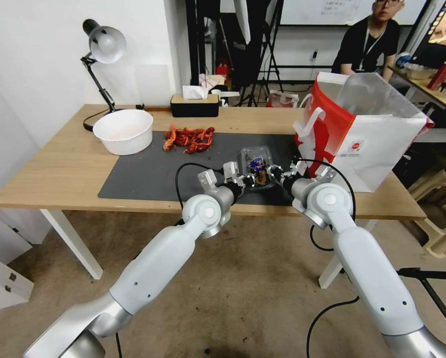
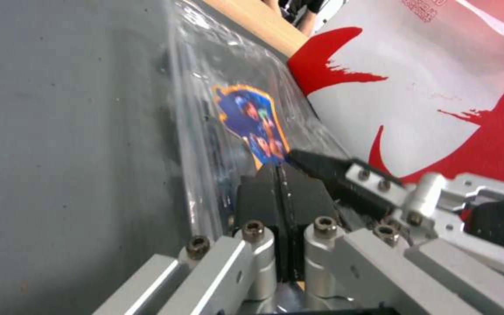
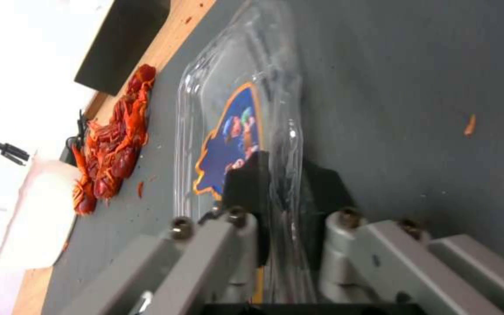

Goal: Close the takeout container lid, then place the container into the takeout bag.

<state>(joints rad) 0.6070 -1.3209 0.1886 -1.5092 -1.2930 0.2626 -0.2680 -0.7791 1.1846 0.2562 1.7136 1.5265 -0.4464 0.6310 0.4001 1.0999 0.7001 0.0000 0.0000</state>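
Note:
The takeout container point(image 1: 257, 166) is a clear clamshell lying on the dark mat point(image 1: 148, 174), just left of the takeout bag point(image 1: 367, 134). Its lid point(image 2: 249, 118), bearing a blue sticker with an orange edge, lies down over the base. My right gripper point(image 1: 272, 173) comes in from the near right. In the right wrist view its fingers point(image 3: 243, 183) sit either side of the container's point(image 3: 217, 87) clear rim, closing on it. My left gripper point(image 2: 279, 168) is at the container's near left edge, its pads pressed together. The red-and-white bag point(image 2: 439, 87) stands upright and open-topped.
A white bowl point(image 1: 123, 130) sits at the mat's far left corner, with a pile of red crayfish point(image 1: 189, 139) beside it. A black tissue box point(image 1: 194, 105) and a desk lamp point(image 1: 103, 44) stand at the back of the wooden table.

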